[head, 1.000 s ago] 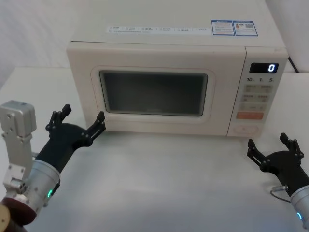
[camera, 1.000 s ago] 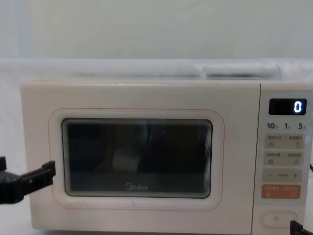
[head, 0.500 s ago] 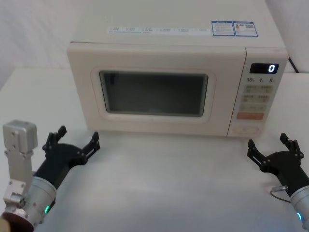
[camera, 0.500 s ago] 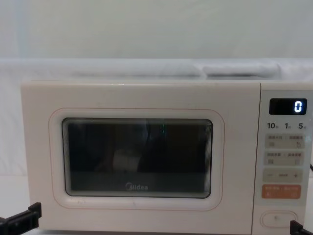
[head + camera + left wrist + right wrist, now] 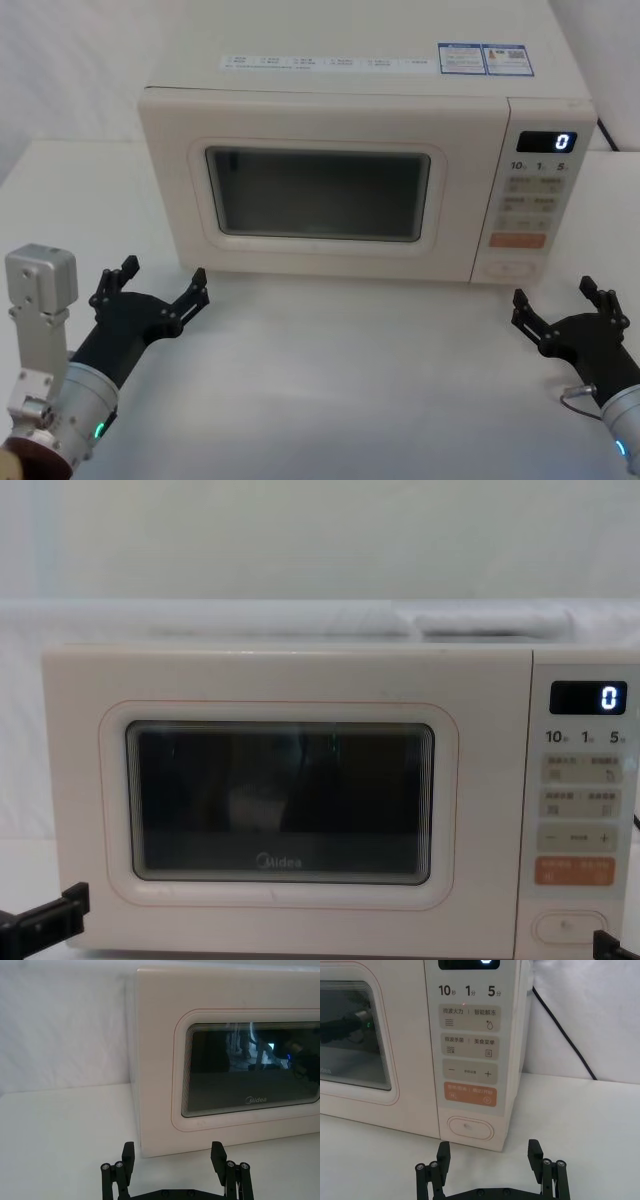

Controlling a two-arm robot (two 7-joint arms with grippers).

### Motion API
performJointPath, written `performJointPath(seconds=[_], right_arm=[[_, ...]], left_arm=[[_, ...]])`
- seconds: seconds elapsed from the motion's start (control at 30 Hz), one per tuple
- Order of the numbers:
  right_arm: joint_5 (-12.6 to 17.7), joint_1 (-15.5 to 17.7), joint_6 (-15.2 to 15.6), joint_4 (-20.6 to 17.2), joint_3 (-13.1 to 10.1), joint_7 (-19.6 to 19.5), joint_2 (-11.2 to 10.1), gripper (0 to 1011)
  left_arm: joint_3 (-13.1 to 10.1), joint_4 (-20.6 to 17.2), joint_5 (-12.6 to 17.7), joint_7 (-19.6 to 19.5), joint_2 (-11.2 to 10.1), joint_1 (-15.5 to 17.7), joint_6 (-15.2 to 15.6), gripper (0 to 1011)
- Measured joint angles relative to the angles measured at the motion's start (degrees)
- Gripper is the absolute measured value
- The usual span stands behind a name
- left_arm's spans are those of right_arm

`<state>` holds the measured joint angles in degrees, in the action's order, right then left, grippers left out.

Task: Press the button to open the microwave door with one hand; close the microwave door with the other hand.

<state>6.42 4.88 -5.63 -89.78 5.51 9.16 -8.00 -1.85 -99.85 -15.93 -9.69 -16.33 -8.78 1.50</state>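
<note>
With the microwave door [image 5: 318, 195] shut and both tools open on the desk [image 5: 350, 370], the right tool [image 5: 489, 1156] facing the button [image 5: 469, 1128] could slip up onto the orange key [image 5: 470, 1095]; the left tool [image 5: 160, 286] waits near the door's corner; "Midea" [image 5: 279, 861] marks the door, "0" [image 5: 606, 697] the display.

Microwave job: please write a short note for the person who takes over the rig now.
Left hand: open, empty, low on the table before the microwave's left front corner, touching nothing.
Right hand: open, empty, low on the table just before the control panel, below the button.
Microwave door: shut; the display shows 0.
Done: cannot tell from this moment; the door is closed.
Left: if the cycle has not run, press the button with one hand, close the door with the other.
</note>
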Motion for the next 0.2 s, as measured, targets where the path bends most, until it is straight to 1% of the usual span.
performJointPath(seconds=[0.2], right_arm=[[0.0,0.0,0.0,0.0,0.0,0.0,0.0,1002]], left_arm=[[0.0,-0.1,-0.1,0.0,0.0,0.0,0.0,1001]])
